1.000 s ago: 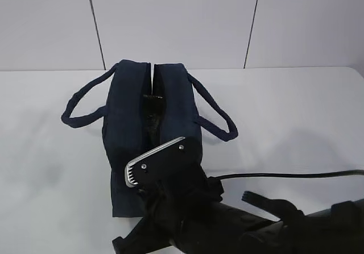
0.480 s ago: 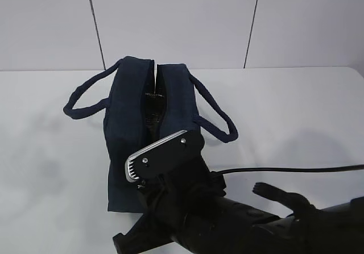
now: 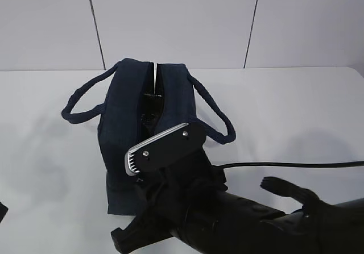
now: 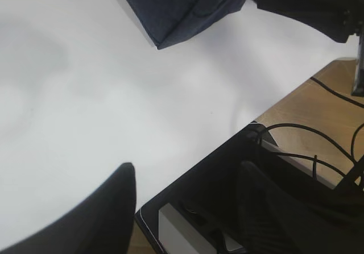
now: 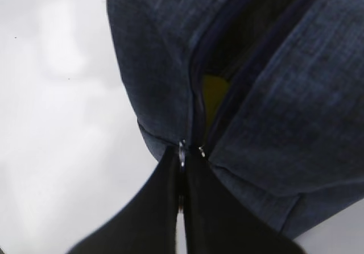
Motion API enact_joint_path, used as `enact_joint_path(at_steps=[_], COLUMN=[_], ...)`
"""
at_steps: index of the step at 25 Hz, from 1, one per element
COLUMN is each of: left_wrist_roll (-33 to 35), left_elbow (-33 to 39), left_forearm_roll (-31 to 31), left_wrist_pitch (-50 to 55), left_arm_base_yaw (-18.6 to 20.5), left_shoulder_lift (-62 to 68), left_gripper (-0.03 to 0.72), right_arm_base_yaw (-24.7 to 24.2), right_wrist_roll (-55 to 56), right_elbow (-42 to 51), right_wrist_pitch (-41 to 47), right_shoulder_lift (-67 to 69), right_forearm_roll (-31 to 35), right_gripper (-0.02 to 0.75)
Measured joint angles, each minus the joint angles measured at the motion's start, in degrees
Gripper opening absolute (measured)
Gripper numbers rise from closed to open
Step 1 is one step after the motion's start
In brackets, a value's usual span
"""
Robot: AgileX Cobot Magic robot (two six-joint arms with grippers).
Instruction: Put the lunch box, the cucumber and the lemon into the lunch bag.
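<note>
While the bag [image 3: 145, 129] is sitting on the white table [image 3: 296, 112] with its top slit gaping, the right tool [image 5: 182, 177] is pinching together on the zipper pull [image 5: 181, 152] at the bag's near end. The lemon [image 5: 214, 98] is showing yellow inside the slit. The left tool [image 4: 185, 208] is hanging apart, holding nothing, at the table edge.

From my feed the lunch bag [image 3: 122, 129] is matt navy cloth with a rough, denim-like weave, and its loop handles look like the same fabric. It sits on a smooth, matt white table [image 3: 51, 169], and at the bag's near end my right gripper [image 5: 182, 177] is dull black plastic with a small shiny metal zipper ring [image 5: 182, 150] between its fingers.
</note>
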Motion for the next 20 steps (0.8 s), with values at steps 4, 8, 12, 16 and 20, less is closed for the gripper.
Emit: enact_joint_path(at_steps=[4, 8, 12, 16, 20], left_wrist_roll=[1.37, 2.71, 3.76, 4.64, 5.11], left_elbow=[0.0, 0.0, 0.0, 0.0, 0.0], left_forearm_roll=[-1.04, -2.02, -2.37, -2.61, -2.7], left_wrist_pitch=[-0.87, -1.63, -2.22, -2.34, -2.34], left_arm_base_yaw=[0.0, 0.0, 0.0, 0.0, 0.0], left_shoulder_lift=[1.46, 2.45, 2.81, 3.23, 3.37], left_gripper=[0.402, 0.399, 0.396, 0.393, 0.391], right_arm_base_yaw=[0.0, 0.0, -0.04, -0.13, -0.13], right_wrist_roll=[-0.33, -1.11, -3.33, -8.71, -11.29], right_elbow=[0.0, 0.0, -0.41, -2.24, -3.68], right_wrist_pitch=[-0.13, -0.21, -0.82, -1.04, -1.18], right_shoulder_lift=[-0.98, -1.61, -2.09, -2.09, -2.58], right_forearm_roll=[0.13, 0.23, 1.43, 4.55, 5.38], right_gripper=[-0.013, -0.013, -0.013, -0.013, -0.013])
